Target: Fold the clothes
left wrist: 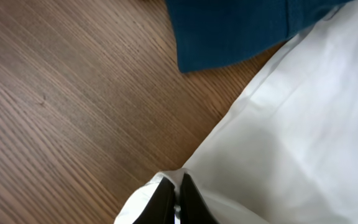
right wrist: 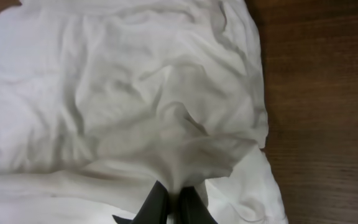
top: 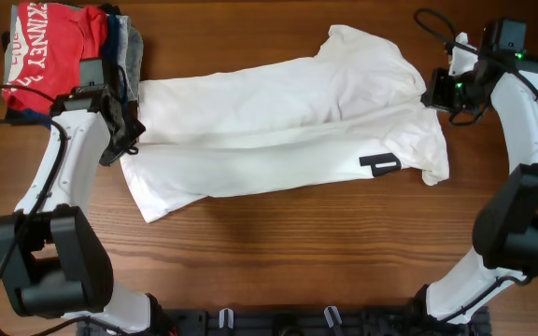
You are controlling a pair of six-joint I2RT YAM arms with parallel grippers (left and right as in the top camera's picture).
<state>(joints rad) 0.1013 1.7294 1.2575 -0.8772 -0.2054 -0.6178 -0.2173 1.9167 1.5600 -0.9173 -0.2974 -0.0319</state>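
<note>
The table (top: 278, 261) is dark wood. The shirt (top: 269, 140) lies across its middle, white and plain side up, spread long from one of my arms to the other. Its far side is already turned over along its length, leaving a soft ridge down the body. Beyond the shirt's left end sits a pile (top: 110, 47) of folded clothes with a red tee (top: 49, 56) on top. A navy piece (left wrist: 241, 31) from that pile lies just beside the shirt's corner.

My left gripper (top: 134, 140) is at the shirt's left end, fingers pressed together with a lip of the white edge pinched between them. My right gripper (top: 430, 93) is at the shirt's right end, by the sleeve, also clamped, with a pucker of cloth gathered at the tips. The black label (top: 379, 163) shows near the shirt's right end, on its near half.

I judge this to be a lengthwise fold, with both ends gripped. The next move calls for both arms to open their grippers and let go of the cloth. They should then leave the held edge where it is, across the shirt's middle. The left arm must stay clear of the pile so nothing there gets dragged.
</note>
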